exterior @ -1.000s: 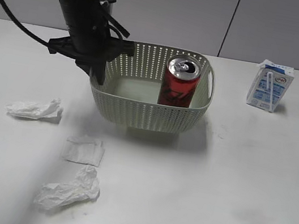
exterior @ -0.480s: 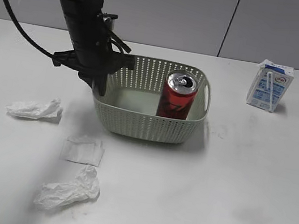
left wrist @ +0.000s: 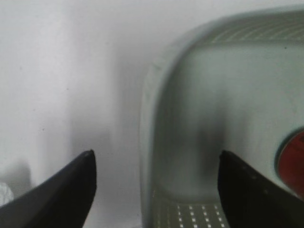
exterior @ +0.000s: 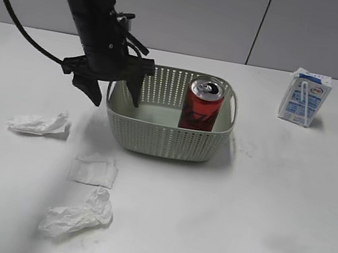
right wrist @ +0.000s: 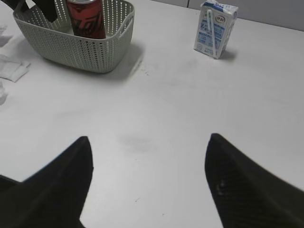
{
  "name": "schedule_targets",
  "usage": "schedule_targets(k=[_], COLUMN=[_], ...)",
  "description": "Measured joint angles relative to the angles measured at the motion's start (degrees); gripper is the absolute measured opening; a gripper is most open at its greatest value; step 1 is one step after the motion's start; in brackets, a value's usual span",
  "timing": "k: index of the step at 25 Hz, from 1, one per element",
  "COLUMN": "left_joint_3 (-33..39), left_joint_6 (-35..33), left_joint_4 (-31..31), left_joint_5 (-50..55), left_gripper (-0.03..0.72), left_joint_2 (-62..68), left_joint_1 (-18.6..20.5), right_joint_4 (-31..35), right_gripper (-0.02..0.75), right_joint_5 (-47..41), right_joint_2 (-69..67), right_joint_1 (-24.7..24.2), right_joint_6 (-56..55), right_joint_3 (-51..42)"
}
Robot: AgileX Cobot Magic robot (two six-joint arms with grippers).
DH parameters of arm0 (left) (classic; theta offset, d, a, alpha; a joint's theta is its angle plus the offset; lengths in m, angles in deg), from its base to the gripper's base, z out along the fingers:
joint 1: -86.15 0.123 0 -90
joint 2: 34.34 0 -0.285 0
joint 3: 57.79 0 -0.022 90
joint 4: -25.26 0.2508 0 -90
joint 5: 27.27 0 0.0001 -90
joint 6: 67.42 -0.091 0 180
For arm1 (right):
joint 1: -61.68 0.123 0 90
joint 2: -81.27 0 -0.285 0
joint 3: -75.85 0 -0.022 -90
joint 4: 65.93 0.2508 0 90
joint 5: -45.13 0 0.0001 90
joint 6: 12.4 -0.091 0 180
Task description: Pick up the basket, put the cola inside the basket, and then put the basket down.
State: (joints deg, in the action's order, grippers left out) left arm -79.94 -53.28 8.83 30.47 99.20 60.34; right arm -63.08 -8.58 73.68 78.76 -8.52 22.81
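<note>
Left gripper [exterior: 114, 94] jaws wide astride basket [exterior: 166, 136] rim, cola [exterior: 201, 104] half hidden (inside), right gripper [right wrist: 148, 164] jaws wide

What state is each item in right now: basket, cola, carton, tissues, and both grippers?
basket: resting on the table, upright, released
cola: upright inside the basket, at its right end
carton: upright on the table, apart from the basket
tissues: crumpled, lying on the table left of the basket
left gripper: open, fingers straddling the basket's left wall
right gripper: open, empty, above bare table
</note>
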Motion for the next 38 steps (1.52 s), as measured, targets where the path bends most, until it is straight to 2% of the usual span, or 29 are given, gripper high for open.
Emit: schedule_targets(k=[3,7,13,16,20,23,27,33,38], left_joint_3=[0.0,0.0,0.0,-0.11,-0.11,-0.11,-0.11,3.91,17.48], left_joint_6=[-1.45,-2.8,-7.2,-9.36,-12.21,-12.99,-13.05,-14.14,-15.68], left_joint_4=[-1.23,-1.86,-1.74,1.46,10.12,13.08,11.25,9.45,11.56], left_joint_5=[1.42,1.9,4.42,7.9,11.52,11.87,11.98,11.91,11.75], left_gripper=[0.631,0.644,0.644,0.641,0.631,0.627,0.622,0.615,0.605], left_joint_2=[-1.19,-5.68,-14.15,-17.69,-21.56,-24.34,-27.28,-34.55,-48.51], left_joint_1=[0.91,3.38,11.07,15.18,18.73,20.15,20.69,19.12,19.11], right_joint_4=[0.08,0.16,0.44,0.44,0.21,-1.14,-1.89,-2.05,-2.05], right_gripper=[0.557,0.555,0.554,0.554,0.553,0.553,0.553,0.553,0.553], right_joint_5=[-0.12,-0.12,-0.12,-0.12,-0.12,-0.12,-0.12,-0.12,-0.12], right_joint_2=[0.0,0.0,0.0,0.0,0.0,0.0,0.0,0.0,0.0], right_joint_1=[-0.06,-0.06,-0.06,-0.19,-2.92,-8.1,-14.27,-14.95,-14.95], right_joint_6=[-0.06,-0.06,-0.06,-0.12,-1.06,-3.27,-4.2,-4.43,-4.43], right_joint_3=[-0.11,-0.11,-0.16,-0.16,-0.16,-0.16,-0.16,-0.16,-0.16])
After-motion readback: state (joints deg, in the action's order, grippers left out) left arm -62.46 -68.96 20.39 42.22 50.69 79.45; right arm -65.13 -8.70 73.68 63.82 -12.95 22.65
